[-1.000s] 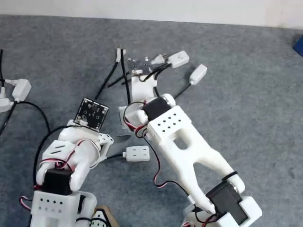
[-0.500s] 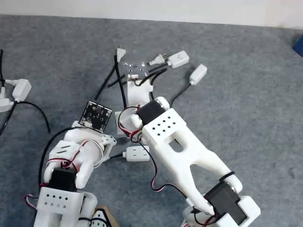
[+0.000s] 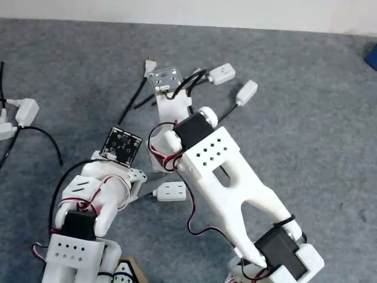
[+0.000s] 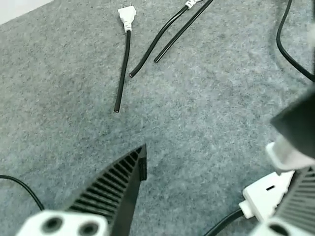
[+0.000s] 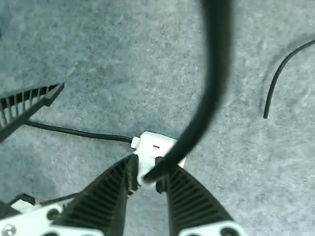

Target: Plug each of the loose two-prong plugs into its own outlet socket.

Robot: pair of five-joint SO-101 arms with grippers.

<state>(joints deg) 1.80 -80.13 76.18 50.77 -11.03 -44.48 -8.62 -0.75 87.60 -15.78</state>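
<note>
A white outlet socket [image 3: 171,191] lies on the grey carpet between the two arms; it also shows as the socket [image 5: 160,145] and the socket [image 4: 266,196]. My right gripper [image 5: 147,169] hangs just above it, shut on a small white plug [image 4: 285,156] whose black cable [image 5: 211,88] curves up past the camera. My left gripper [image 4: 211,196] stands open beside the socket, which lies near one finger [image 4: 295,201]. A loose white two-prong plug [image 3: 150,63] on a black cable lies farther back; the left wrist view shows this plug [image 4: 127,12] too.
Two more white sockets [image 3: 222,73] [image 3: 247,91] lie at the back right. A white plug block [image 3: 23,111] with black cables sits at the left edge. Loose black cable ends [image 4: 157,44] cross the carpet behind the arms.
The right arm's wrist has swung slightly left and back, staying over the socket. The left arm has edged a little to the right. The socket has stayed in place.
</note>
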